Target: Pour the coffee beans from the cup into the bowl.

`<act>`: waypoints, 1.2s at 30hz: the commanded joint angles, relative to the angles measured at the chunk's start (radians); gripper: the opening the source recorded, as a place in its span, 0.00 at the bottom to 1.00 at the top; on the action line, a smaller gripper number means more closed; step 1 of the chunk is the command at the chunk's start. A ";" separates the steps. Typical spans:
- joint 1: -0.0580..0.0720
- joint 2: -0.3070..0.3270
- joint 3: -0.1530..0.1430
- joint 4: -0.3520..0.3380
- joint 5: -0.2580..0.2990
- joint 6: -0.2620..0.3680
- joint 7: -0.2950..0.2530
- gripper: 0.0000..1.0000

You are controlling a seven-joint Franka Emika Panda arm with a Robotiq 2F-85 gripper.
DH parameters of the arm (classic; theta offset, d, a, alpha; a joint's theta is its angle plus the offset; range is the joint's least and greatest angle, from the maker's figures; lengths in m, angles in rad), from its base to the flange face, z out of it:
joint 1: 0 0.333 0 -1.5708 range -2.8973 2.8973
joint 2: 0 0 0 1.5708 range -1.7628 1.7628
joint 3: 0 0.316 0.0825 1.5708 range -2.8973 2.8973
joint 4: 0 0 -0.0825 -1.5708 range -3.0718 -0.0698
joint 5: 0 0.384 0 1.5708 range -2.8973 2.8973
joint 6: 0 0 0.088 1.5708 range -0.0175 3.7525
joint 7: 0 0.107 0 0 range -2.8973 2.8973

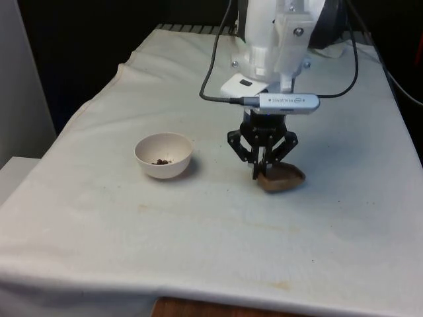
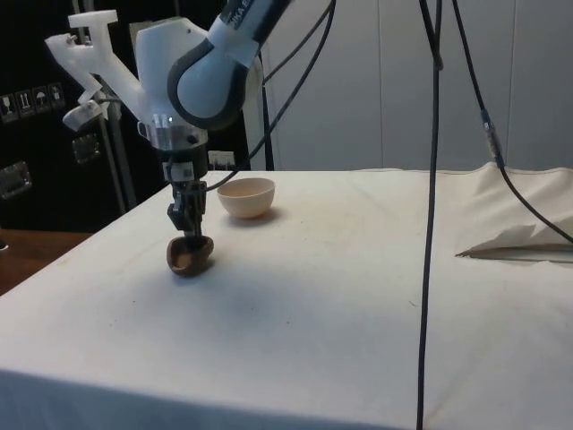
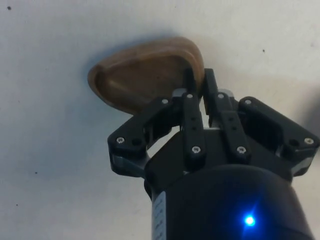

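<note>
Gripper (image 1: 263, 173) sits low over the table (image 1: 99, 218), roughly mid-width and toward the near half, its fingers (image 3: 192, 85) nearly closed and pinching the rim of the brown wooden cup (image 1: 283, 177). The cup looks empty in the wrist view; a few dark coffee beans (image 1: 162, 160) already lie in the cream bowl (image 1: 164, 155), so you appear to be at the put-down, with the pour done. To finish cleanly, make sure the cup's base is bearing on the cloth before you part the fingers, open only enough to clear the rim, then lift straight up so neither finger drags the wall and tips it. The bowl stands well apart from the cup, nearer the table edge on the front view's left. The cup seems about upright, mouth facing up; its oval long axis runs roughly across the table, parallel to the near edge. Whether it touches the cloth, you cannot tell for sure.
</note>
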 commanded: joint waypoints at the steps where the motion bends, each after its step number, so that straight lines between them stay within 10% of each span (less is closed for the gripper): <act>1: -0.008 0.002 0.008 0.001 0.012 0.003 -0.011 0.00; 5: -0.007 0.003 0.007 0.001 0.017 0.004 -0.015 0.08; 22: -0.005 -0.022 0.005 -0.008 0.025 -0.011 -0.020 1.00; 36: -0.001 -0.122 -0.005 -0.091 0.023 -0.035 -0.015 1.00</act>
